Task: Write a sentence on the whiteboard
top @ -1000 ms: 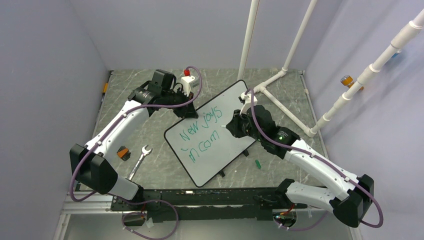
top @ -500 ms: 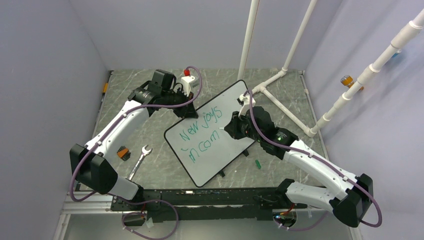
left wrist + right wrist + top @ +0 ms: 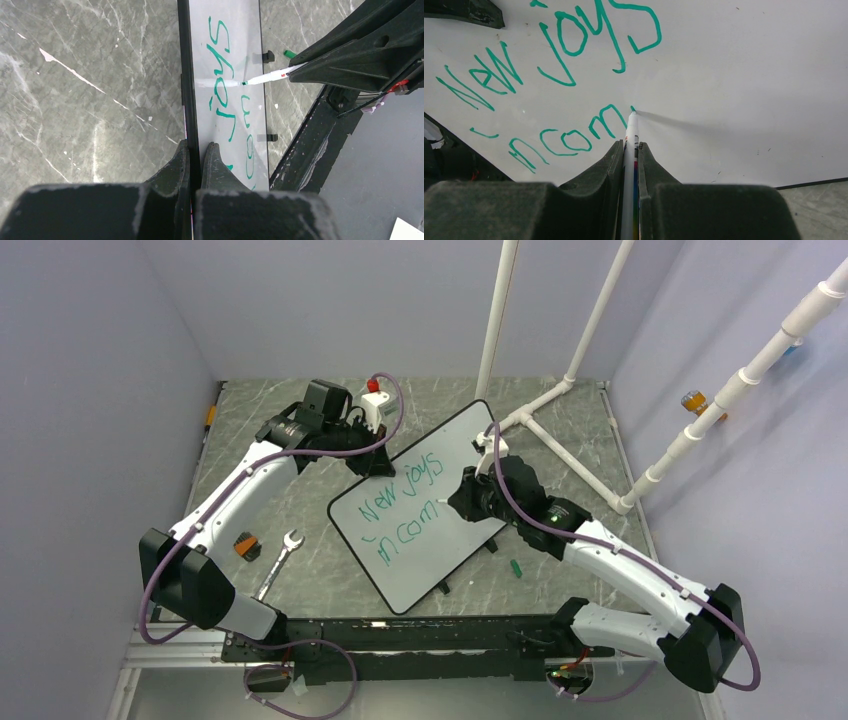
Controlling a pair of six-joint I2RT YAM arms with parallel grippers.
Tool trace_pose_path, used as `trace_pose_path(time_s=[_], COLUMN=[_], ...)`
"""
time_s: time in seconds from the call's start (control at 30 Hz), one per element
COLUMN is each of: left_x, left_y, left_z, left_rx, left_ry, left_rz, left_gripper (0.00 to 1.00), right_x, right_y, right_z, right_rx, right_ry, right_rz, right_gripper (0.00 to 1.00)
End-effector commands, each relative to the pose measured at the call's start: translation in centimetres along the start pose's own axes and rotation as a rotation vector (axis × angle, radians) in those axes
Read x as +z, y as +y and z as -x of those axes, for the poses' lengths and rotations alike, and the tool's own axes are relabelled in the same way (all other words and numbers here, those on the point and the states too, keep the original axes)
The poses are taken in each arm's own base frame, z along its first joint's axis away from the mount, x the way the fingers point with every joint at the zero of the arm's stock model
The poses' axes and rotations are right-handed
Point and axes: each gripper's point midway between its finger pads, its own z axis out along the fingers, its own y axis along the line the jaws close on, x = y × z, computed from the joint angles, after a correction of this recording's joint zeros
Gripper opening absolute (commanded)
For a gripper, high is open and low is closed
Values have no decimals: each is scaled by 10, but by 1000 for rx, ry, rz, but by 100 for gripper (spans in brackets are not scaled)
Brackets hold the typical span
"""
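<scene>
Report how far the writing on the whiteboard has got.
Done: the sentence reads "New joys" over "incom" in green on the whiteboard. In hand: the right pincer grips the marker, tip at the board just past the m; the left pincer pinches the board's rim. Left: the second line looks unfinished, probably more letters.

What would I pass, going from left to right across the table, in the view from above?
small orange and black block → wrench → whiteboard → small green cap
</scene>
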Motion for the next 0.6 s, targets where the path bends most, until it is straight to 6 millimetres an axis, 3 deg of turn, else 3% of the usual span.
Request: trace_pose_path(time_s=[0.0, 0.3, 0.57], left_x=[3, 3, 2], left_y=[13, 12, 14], left_z=[-6, -5, -6], left_rx=[145, 146, 145], left_ry=[21, 21, 24], left_rz=[71, 71, 80], left_gripper=[0, 0, 0], right_x=[1, -4, -17], right_y=[0, -5, 3], right_z=[-1, -14, 4], right_rx=[17, 37, 42], right_ry=[-15, 2, -52], right_rz=[12, 6, 34], right_gripper=[0, 0, 0])
